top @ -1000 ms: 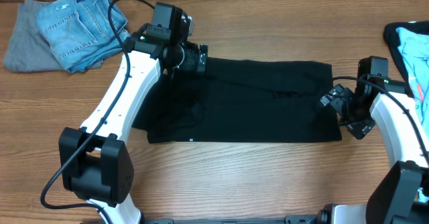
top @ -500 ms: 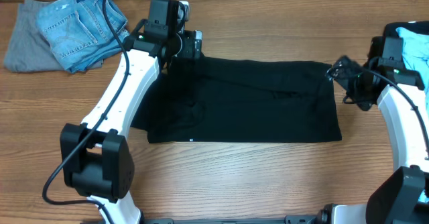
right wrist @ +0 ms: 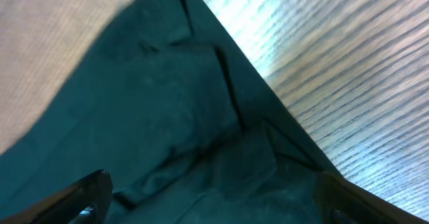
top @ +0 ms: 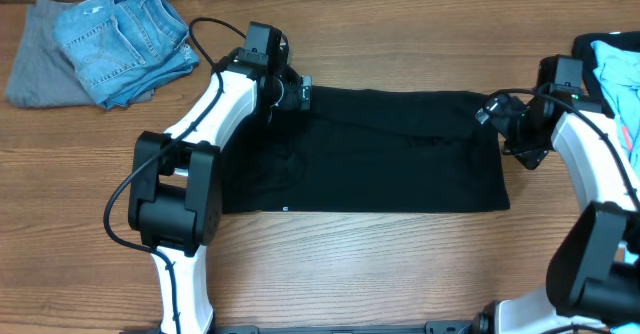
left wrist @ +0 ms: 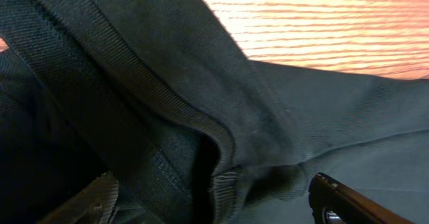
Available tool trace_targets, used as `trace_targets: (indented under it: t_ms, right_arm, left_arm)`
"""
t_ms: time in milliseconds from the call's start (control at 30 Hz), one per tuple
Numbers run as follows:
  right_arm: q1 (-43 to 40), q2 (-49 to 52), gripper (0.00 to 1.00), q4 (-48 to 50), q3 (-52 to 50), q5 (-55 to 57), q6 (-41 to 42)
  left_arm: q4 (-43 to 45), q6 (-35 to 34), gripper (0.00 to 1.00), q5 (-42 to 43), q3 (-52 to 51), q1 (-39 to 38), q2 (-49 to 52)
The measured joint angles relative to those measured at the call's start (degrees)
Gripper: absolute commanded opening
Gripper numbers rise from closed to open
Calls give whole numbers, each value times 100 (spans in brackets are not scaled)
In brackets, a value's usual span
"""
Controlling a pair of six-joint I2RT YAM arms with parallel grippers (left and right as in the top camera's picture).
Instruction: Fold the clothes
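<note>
A black garment lies spread flat across the middle of the wooden table. My left gripper is at its far left corner, open, with the ribbed hem between the fingertips. My right gripper is at the far right corner, open, above the cloth corner. I cannot tell whether the left gripper touches the cloth.
Folded blue jeans on a grey garment lie at the far left corner. A heap of light blue and other clothes sits at the right edge. Bare wood runs along the front.
The left gripper has come down onto the far left corner of the black garment, and the right one has moved level over the far right corner. The left arm has swung in toward the garment's left corner. The garment itself has not moved.
</note>
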Motion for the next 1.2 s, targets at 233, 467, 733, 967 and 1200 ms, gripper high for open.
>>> trace_targets:
  t_ms: [233,467,733,967,1200]
  right_arm:
    - [0,345,100,22,0,24,2]
    - [0,428,96,190,0,96,4]
    - [0,435,92,645,0,114,-59]
    - [0,706,90,1368,9,98,-396]
    - [0,1294,82,1932,11,-94,-756]
  left_arm:
    - [-2,-129,57,120,0,0,0]
    - [4,-129,4,140,0,0,0]
    - [0,-118,4,140,0,0,0]
    - [0,-118,4,140,0,0,0]
    - [-2,-118,4,138,0,0,0]
